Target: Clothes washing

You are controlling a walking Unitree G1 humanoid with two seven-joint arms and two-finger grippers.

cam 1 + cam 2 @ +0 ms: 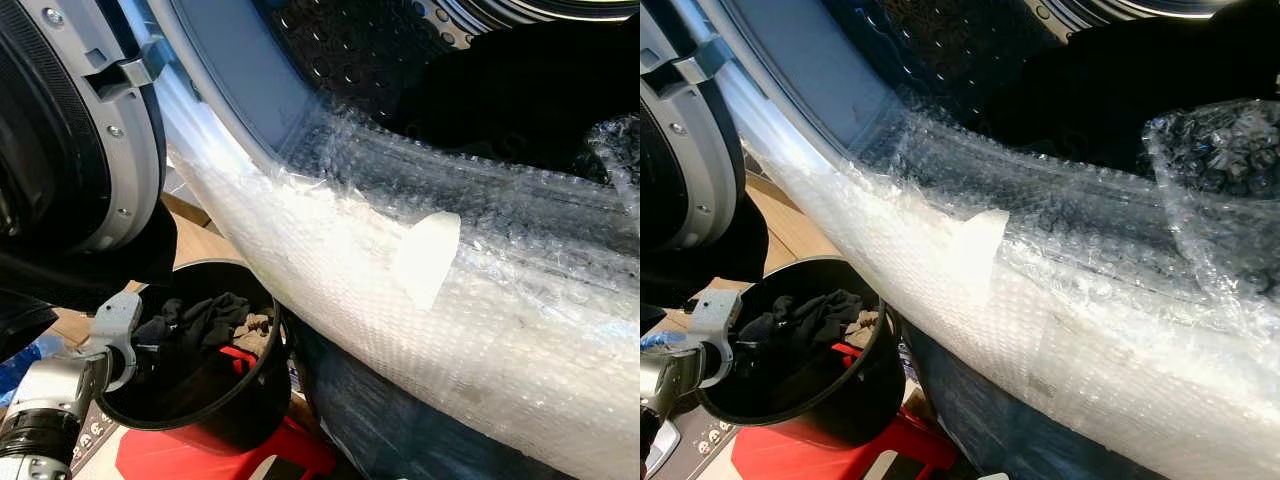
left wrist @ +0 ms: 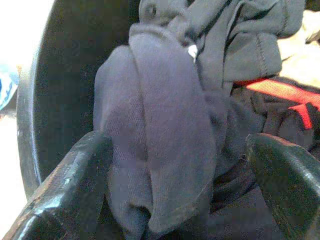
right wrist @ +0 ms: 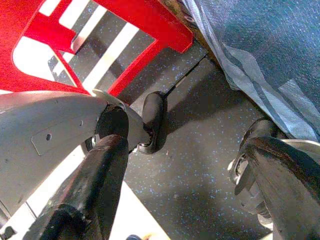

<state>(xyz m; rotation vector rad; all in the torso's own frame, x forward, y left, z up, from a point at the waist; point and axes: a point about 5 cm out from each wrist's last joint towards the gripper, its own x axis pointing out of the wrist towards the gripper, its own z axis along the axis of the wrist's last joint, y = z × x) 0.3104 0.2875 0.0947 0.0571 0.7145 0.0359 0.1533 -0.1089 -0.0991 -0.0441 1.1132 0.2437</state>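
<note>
A black bucket [image 1: 215, 405] stands on a red stool [image 1: 290, 450] below the washing machine's open drum [image 1: 370, 50]. Dark clothes [image 1: 205, 320] lie in the bucket, with a red piece among them. My left arm [image 1: 55, 395] reaches into the bucket from the left. In the left wrist view my left gripper [image 2: 175, 200] is open, its fingers [image 2: 70, 185] set on either side of a dark navy garment [image 2: 155, 140]; the cloth touches one finger. More dark laundry [image 1: 520, 90] sits inside the drum. My right gripper [image 3: 190, 200] hangs open over the speckled floor, holding nothing.
Bubble wrap [image 1: 450, 300] covers the drum's lower rim and the machine front. The round door [image 1: 80, 130] stands open at the left, above the bucket. A blue cloth [image 3: 270, 55] drapes beside the stool. The robot's wheeled base [image 3: 152, 122] is on the floor.
</note>
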